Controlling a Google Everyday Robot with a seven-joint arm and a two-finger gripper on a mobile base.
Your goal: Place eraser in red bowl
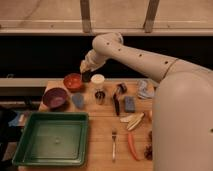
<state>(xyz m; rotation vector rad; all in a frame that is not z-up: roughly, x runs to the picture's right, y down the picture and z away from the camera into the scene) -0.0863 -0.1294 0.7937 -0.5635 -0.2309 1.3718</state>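
The eraser (pixel 87 77) showed as a small dark block with a flat, matte face, its edges too soft to make out. It hung upright in the tool (pixel 86 73), which was closed tight on its upper end at the tip of the white arm (pixel 125 50). Held this way, the eraser was off the wooden counter (pixel 100 125), near its back edge. It was just beside the right rim of the red bowl (pixel 73 82), between that bowl and a round white cup (pixel 98 79).

The red bowl was small, round and glossy inside. In front of it to the left stood a larger purple bowl (pixel 55 97). A shiny metal cup (pixel 100 96) stood in front of the white one.

Further right lay a long black thing (pixel 116 102) and a light blue block (pixel 130 103), side by side. A deep green plastic tray (pixel 50 137) filled the front left of the counter. A fork (pixel 114 145) and an orange carrot (pixel 132 148) lay to its right.
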